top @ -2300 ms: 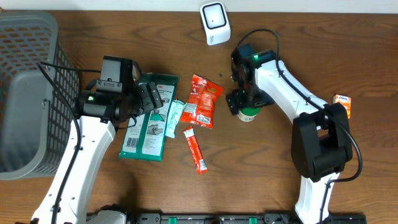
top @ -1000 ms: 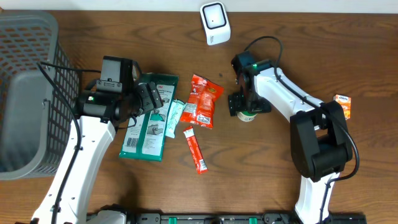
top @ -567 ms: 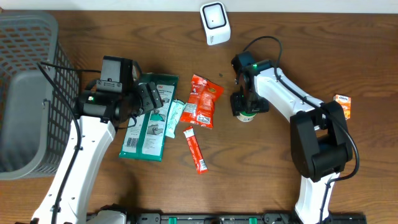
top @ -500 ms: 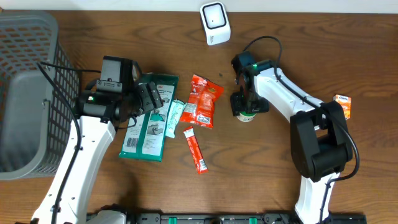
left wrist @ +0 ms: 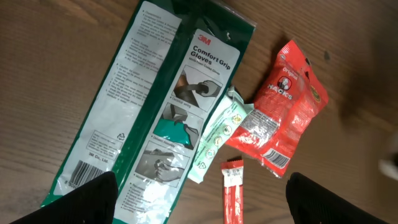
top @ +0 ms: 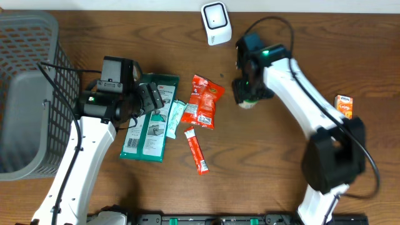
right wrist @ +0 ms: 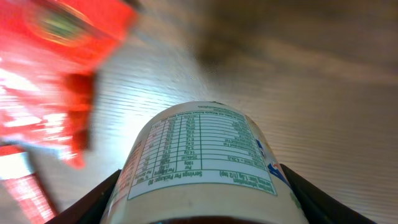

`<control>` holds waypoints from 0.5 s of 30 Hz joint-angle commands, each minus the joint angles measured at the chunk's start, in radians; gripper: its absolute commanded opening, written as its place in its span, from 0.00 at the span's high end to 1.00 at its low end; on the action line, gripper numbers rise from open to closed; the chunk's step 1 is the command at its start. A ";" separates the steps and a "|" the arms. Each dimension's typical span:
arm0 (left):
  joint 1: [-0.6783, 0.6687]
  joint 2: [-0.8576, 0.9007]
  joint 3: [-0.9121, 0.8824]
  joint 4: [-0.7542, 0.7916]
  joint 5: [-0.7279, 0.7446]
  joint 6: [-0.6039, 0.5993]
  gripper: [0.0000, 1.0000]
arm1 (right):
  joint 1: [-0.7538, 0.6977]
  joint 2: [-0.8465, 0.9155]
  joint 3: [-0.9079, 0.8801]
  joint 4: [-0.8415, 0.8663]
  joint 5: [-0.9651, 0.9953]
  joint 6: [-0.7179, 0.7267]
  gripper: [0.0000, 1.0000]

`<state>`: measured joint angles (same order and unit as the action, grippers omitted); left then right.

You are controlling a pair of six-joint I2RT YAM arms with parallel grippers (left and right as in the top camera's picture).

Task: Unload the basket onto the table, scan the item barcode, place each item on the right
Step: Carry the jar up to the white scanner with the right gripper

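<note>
The item is a cream tub [right wrist: 205,143] with a printed nutrition label, and it fills the lower middle of the right wrist view. My right gripper [right wrist: 205,208] is shut on it, one dark finger on each side. In the overhead view the tub [top: 249,104] hangs under the right gripper [top: 248,94], just right of the red packet. The white barcode scanner [top: 215,23] stands at the table's back edge, up and left of the tub. No barcode shows on the tub's visible face. My left gripper [top: 147,100] hovers open over the green glove pack [left wrist: 155,118], holding nothing.
A red snack packet [top: 206,100], a pale green sachet [top: 175,117] and a red stick sachet [top: 197,150] lie mid-table beside the glove pack [top: 150,128]. A grey mesh basket [top: 25,94] fills the left side. A small orange box [top: 344,105] sits far right.
The right gripper closed on the tub and carried it up and back, nearer the scanner. The left arm has not moved.
</note>
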<state>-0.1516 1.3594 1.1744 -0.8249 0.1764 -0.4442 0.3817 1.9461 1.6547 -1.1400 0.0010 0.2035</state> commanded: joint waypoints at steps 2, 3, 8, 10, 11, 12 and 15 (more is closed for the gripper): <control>0.003 -0.005 0.015 0.000 -0.009 0.006 0.13 | 0.006 -0.143 0.088 -0.008 -0.041 -0.023 0.59; 0.003 -0.005 0.015 0.000 -0.009 0.006 0.13 | 0.006 -0.156 0.112 -0.017 -0.040 -0.023 0.59; 0.003 -0.005 0.015 0.000 -0.009 0.006 0.13 | 0.006 -0.164 0.279 -0.043 -0.040 -0.031 0.64; 0.003 -0.005 0.015 0.000 -0.009 0.006 0.13 | 0.006 -0.164 0.304 0.013 -0.040 -0.037 0.66; 0.003 -0.005 0.015 0.000 -0.009 0.006 0.13 | 0.006 -0.164 0.305 0.043 -0.039 -0.037 0.67; 0.003 -0.005 0.015 0.000 -0.009 0.006 0.13 | 0.006 -0.161 0.305 0.076 -0.040 -0.037 0.67; 0.003 -0.005 0.015 0.000 -0.009 0.006 0.13 | 0.004 -0.145 0.295 0.159 -0.040 -0.037 0.67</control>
<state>-0.1516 1.3594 1.1744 -0.8253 0.1768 -0.4442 0.3817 1.7977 1.9362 -1.0325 -0.0311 0.1802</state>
